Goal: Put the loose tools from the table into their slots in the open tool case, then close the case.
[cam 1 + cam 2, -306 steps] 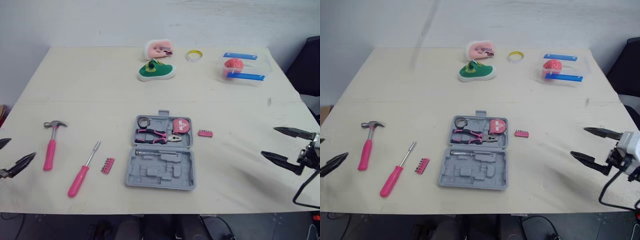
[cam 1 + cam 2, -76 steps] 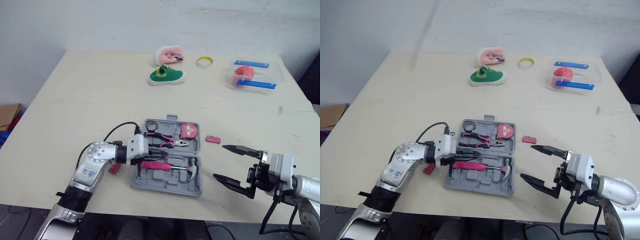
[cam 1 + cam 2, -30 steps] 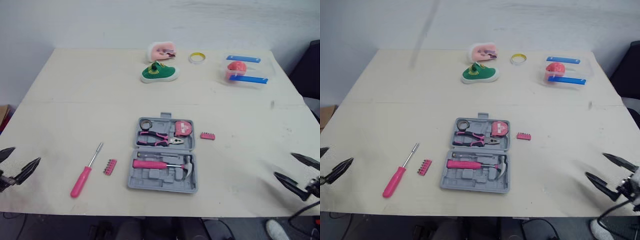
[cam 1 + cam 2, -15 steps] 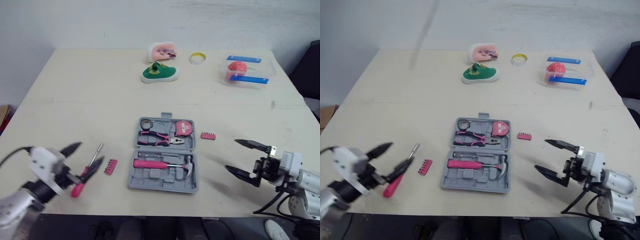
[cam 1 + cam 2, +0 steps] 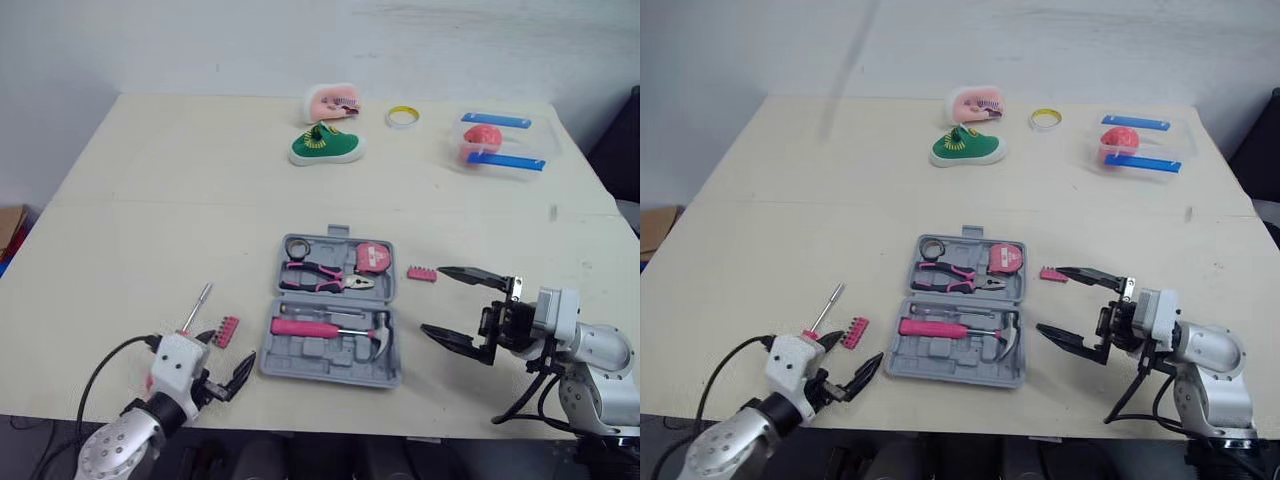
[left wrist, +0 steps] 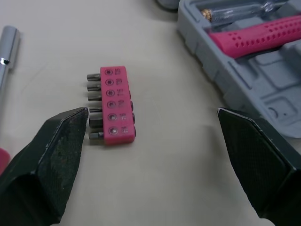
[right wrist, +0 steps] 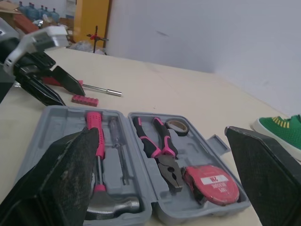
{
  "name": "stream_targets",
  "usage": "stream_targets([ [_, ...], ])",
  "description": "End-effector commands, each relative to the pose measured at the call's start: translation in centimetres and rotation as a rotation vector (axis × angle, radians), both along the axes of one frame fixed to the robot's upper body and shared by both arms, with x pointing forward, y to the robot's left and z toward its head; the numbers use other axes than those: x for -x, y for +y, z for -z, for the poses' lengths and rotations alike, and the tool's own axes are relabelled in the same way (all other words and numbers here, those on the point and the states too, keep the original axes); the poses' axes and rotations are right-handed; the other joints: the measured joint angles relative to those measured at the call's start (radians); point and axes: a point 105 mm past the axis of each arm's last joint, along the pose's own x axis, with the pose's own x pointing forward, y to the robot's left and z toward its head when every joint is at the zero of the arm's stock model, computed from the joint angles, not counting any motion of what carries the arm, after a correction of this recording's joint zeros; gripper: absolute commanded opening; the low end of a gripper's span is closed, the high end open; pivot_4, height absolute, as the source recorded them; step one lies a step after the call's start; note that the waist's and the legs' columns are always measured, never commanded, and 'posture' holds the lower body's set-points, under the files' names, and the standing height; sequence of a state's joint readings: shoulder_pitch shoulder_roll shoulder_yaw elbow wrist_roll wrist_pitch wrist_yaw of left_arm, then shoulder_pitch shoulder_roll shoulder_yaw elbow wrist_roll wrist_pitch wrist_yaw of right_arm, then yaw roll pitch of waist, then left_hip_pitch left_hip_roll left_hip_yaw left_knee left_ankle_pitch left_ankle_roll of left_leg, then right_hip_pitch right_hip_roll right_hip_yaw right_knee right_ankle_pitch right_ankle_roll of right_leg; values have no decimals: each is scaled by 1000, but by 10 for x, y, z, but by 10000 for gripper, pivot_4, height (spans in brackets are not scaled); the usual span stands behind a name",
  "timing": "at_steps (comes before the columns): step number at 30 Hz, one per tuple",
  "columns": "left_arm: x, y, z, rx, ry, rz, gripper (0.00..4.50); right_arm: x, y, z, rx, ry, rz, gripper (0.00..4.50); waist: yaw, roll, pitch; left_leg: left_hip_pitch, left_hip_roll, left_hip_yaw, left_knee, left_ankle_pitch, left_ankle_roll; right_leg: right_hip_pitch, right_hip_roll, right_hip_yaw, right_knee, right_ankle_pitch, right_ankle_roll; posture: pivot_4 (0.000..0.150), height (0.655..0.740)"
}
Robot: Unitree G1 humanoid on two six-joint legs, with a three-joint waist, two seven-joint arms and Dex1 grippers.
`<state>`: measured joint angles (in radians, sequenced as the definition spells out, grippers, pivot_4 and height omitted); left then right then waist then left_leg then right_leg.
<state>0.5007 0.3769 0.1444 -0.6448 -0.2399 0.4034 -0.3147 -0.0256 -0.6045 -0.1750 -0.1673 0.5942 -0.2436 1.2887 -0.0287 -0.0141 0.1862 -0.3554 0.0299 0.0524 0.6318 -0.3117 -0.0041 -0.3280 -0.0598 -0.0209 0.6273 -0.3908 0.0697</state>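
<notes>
I am holding my left gripper (image 5: 222,355) low over the near edge of the table (image 5: 150,200), its fingers spread wide and gripping nothing. In the left wrist view, the pink bit holder (image 6: 113,104) is lying on the table between and just ahead of my fingers (image 6: 51,150). One fingertip is sitting so close to the bits that I cannot tell whether it is touching them. The screwdriver (image 5: 196,307) is lying just beside the holder. Only its steel shaft is showing clearly, as my left gripper is covering most of the pink handle.

My right gripper (image 5: 432,299) is hovering just right of the open tool case (image 5: 333,375), fingers wide apart and holding nothing. A second bit holder (image 5: 422,272) is lying on the table beside the case. My upper right finger is partly covering it in the right eye view.

The case is sitting open at the table's middle. The hammer (image 5: 330,328) is lying in its near half. The pliers (image 5: 325,277) and tape measure (image 5: 373,258) are sitting in its far half. A thin tool (image 7: 117,146) is lying alongside the hammer, and I cannot make out what it is.
</notes>
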Motion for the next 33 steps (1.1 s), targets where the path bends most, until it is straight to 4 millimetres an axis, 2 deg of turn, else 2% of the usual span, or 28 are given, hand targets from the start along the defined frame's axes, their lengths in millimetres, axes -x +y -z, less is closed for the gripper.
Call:
stream_targets([
  [1,-2,1,-3,-28,-28,-8,44475,11,11,-10,-11,-25,-59,45000,1,0,0,0,0,0,0,0,0,0,0,0,0,0,0,1500,7400],
  [6,-2,2,8,-2,35,-35,44475,16,15,-11,-3,-27,-76,45000,2,0,0,0,0,0,1,0,1,1,-1,0,0,0,0,1500,7400],
  [10,-5,2,7,28,25,-64,44475,17,14,-11,2,-29,-72,45000,2,0,0,2,0,0,0,0,1,2,-1,0,1,0,0,1500,7400],
  [15,-9,-7,12,44,48,-52,44475,21,12,-7,13,-19,-70,45000,5,0,0,2,-1,-1,1,1,1,2,-1,0,1,0,0,1500,7400],
  [16,-9,-8,14,42,55,-56,39310,21,12,-6,12,-18,-67,45000,5,0,0,2,-1,-1,1,1,1,3,-1,-1,1,0,0,1500,7400],
  [17,-9,-8,16,35,64,-58,36730,21,11,-6,13,-17,-66,45000,5,0,0,2,-1,-1,1,1,1,3,-1,-1,1,0,0,1500,7400],
  [23,-10,-5,22,17,73,-77,12327,20,10,-3,13,-16,-56,45000,5,1,-1,2,-1,-1,1,1,2,3,-1,-1,0,0,0,1500,7400],
  [25,-9,-5,23,16,78,-75,6996,20,9,-3,12,-17,-53,45000,4,2,-1,2,-1,-1,1,1,2,3,-1,-1,1,0,0,1500,7400],
  [29,-11,-3,20,22,44,-73,7015,19,8,-1,14,-16,-50,45000,4,3,-2,3,-1,-1,1,1,2,3,-1,-1,1,0,0,1500,7400],
  [32,-21,2,-5,39,-104,-50,7015,18,7,0,15,-16,-48,45000,5,3,-2,3,-1,-1,1,1,2,3,-1,-1,1,0,0,1500,7400],
  [33,-25,0,-22,48,-180,10,7015,18,6,0,18,-16,-45,45000,5,2,-1,2,-1,-1,1,1,2,3,-1,-1,1,0,0,1500,7400],
])
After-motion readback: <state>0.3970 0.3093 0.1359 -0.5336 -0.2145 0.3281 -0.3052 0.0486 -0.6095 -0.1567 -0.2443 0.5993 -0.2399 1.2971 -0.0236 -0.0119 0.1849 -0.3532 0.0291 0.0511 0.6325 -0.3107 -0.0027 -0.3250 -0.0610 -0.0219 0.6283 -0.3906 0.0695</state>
